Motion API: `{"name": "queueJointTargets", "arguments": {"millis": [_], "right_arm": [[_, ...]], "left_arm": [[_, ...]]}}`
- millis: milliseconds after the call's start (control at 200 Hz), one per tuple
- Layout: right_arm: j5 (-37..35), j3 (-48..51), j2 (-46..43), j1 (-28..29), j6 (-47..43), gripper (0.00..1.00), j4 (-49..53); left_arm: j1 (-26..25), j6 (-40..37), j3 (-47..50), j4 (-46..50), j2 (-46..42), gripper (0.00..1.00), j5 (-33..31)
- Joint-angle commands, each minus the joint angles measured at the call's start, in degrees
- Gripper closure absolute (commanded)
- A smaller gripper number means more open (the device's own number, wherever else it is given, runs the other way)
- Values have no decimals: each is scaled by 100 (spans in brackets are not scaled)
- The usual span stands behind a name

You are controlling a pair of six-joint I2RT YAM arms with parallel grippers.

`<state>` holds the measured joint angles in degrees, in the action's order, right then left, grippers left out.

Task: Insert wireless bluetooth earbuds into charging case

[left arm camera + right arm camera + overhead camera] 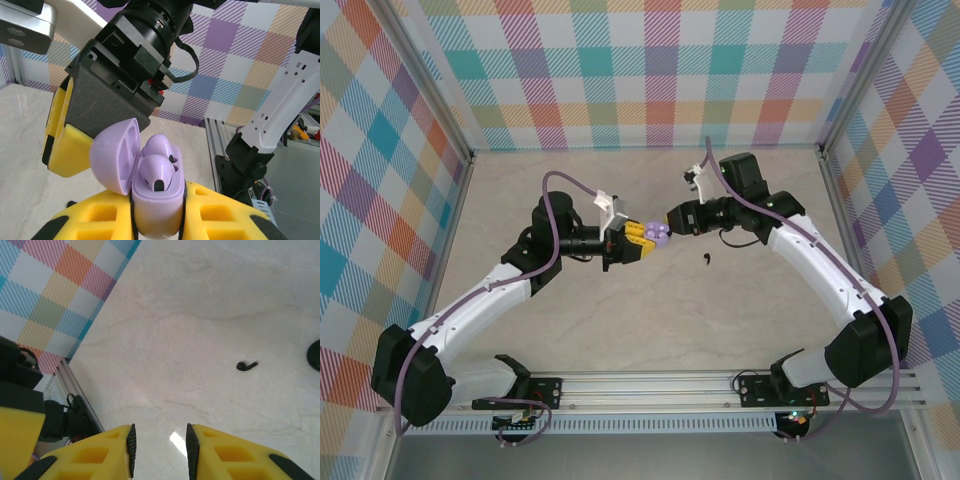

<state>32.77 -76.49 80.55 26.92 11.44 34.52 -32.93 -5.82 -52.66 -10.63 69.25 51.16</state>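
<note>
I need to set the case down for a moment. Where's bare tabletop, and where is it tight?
Bare table lies between the two arms down to the base rail, and along the far wall. Mid-table is crowded: the left gripper holds the lilac case close to the right gripper, and a black earbud lies beside the right arm.

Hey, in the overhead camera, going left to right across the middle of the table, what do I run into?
The left gripper → lilac case held in it → black earbud lying on the table.
</note>
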Motion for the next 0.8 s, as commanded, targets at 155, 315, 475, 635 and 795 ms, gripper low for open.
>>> {"name": "queueJointTargets", "arguments": {"millis": [155,315,475,635,795], "right_arm": [[1026,133,-377,-37,-170,66,-494],[1029,156,-435,-35,-224,66,-435],[940,168,-470,-37,-204,65,-422],[-592,32,-488,-35,-120,62,38],[-1594,15,-526,-37,-58,61,291]], "left_arm": [[-77,-65,-196,-106,118,91,-2],[-82,-17,-226,-47,191,91,-201],[-82,22,-262,18,256,91,-329],[-60,173,-238,154,268,90,-884],[133,646,-211,234,483,90,-1436]]}}
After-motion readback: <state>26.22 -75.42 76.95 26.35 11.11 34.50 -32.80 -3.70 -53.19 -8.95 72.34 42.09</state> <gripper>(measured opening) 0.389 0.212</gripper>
